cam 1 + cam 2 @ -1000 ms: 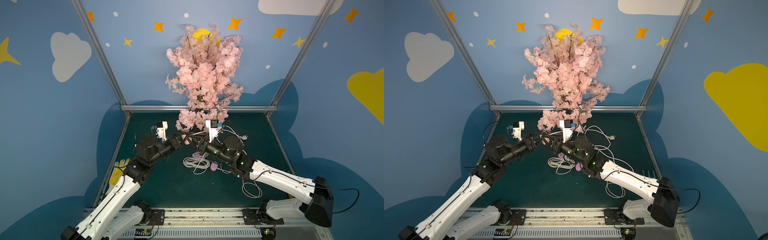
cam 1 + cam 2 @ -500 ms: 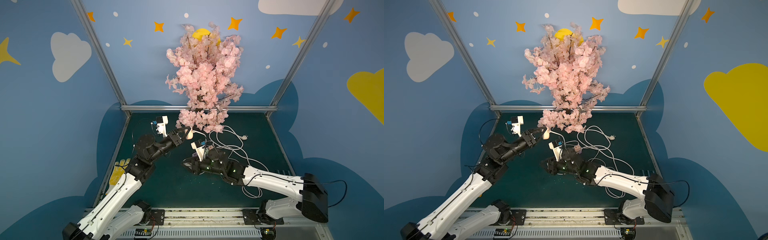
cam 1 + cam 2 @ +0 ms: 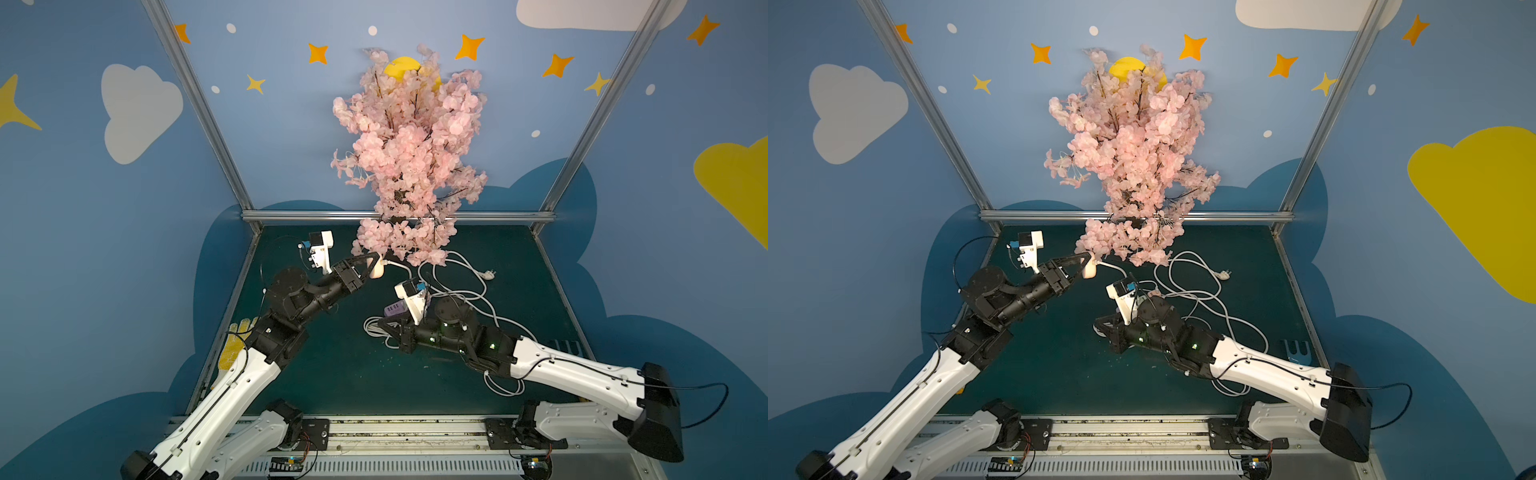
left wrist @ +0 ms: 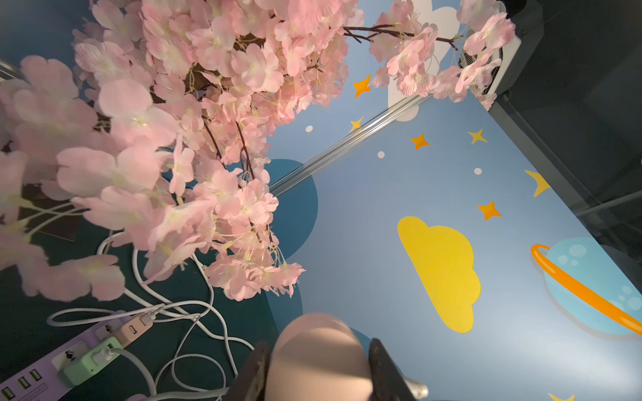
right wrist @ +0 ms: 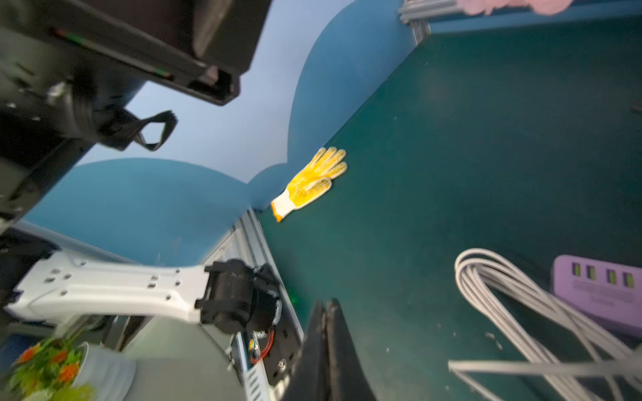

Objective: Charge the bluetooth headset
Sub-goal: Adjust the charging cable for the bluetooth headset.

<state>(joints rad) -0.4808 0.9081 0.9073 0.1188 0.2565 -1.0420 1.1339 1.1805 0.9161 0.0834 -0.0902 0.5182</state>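
Note:
The bluetooth headset [image 4: 318, 347] is a pale pink rounded piece, and my left gripper [image 4: 318, 357] is shut on it, one finger on each side. In both top views it hangs above the table just under the pink blossoms, at my left gripper [image 3: 376, 266] [image 3: 1088, 266]. A white cable [image 3: 399, 266] leads away from the headset [image 3: 377, 271]. My right gripper [image 5: 326, 309] is shut and empty, low over the green table. It lies beside a coiled white cable [image 5: 503, 288] and a purple power strip [image 5: 597, 288] [image 3: 394, 309].
A pink blossom tree [image 3: 411, 166] overhangs the back of the table. Loose white cable [image 3: 465, 286] loops across the middle right. A yellow glove [image 5: 311, 182] [image 3: 237, 340] lies by the left wall. A blue fork-shaped item [image 3: 1293, 351] sits near the right edge.
My right gripper has left the headset, swung down towards the table and shut on nothing. The left gripper has kept hold of the headset and lifted slightly.

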